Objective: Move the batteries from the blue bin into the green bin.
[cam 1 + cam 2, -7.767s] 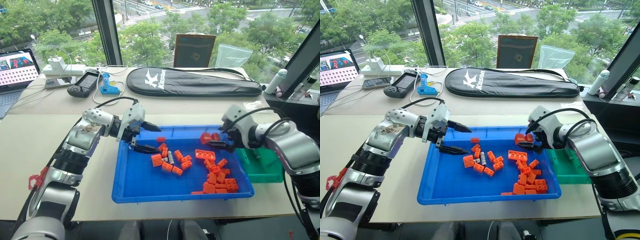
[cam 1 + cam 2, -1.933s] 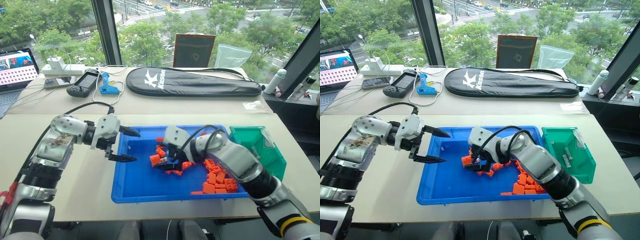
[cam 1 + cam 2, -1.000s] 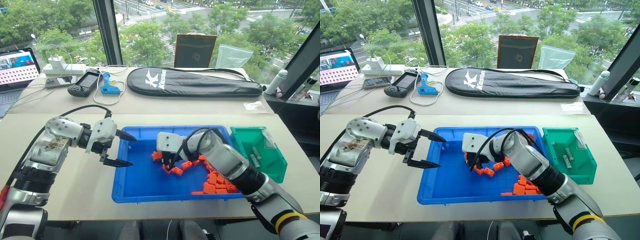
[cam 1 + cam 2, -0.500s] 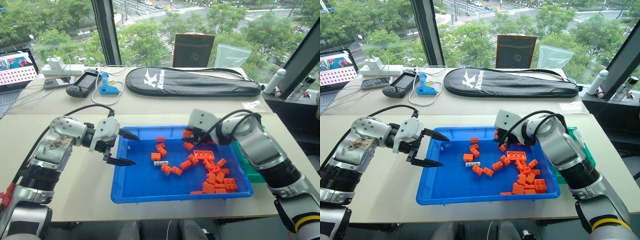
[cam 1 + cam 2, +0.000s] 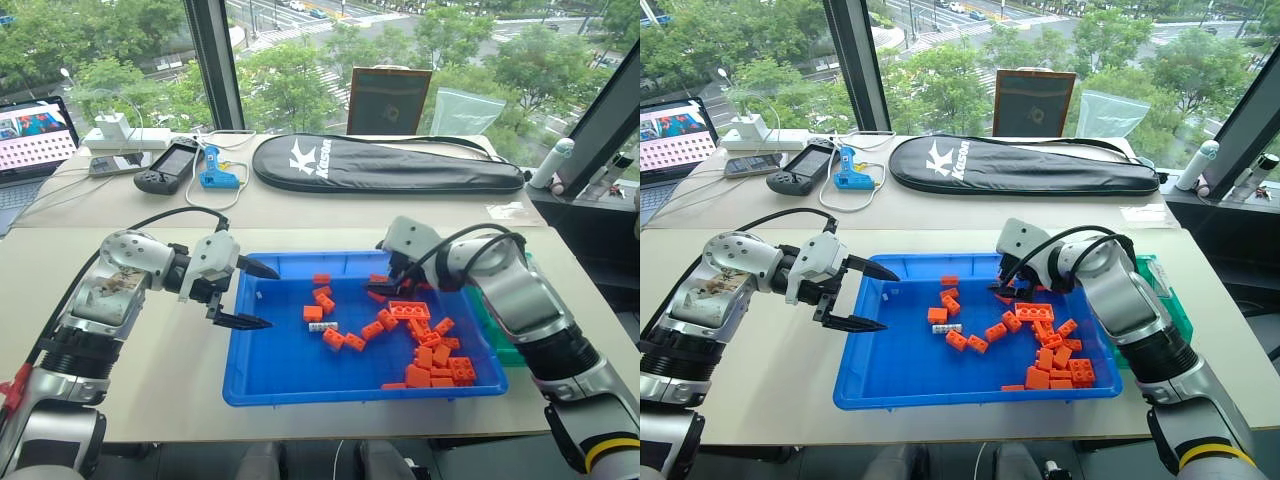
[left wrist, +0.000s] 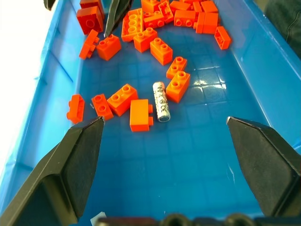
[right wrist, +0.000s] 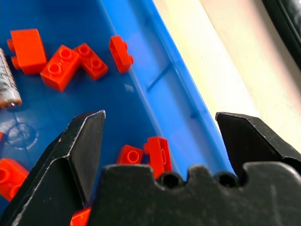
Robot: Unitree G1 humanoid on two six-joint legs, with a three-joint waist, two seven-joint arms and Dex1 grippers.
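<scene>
Orange bricks (image 5: 432, 350) crowd the blue bin (image 5: 290, 375) on the table (image 5: 120, 395), several close to the one battery (image 6: 161, 107) lying among them. The green bin (image 5: 1173, 312) sits just beside, mostly hidden behind the right arm. The left pincer (image 5: 247, 294) and the right pincer (image 7: 157, 141) both gape wide and empty over the blue bin.

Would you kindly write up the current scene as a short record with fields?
blue bin: on the table, holding scattered orange bricks
battery: one lies flat among the bricks, left of the bin's middle, touched by neither tool
green bin: beside the blue bin's right end, mostly hidden behind the right arm
left tool: open, empty, at the blue bin's left rim
right tool: open, empty, above bricks by the bin's far wall
background: black racket case, laptop
</scene>
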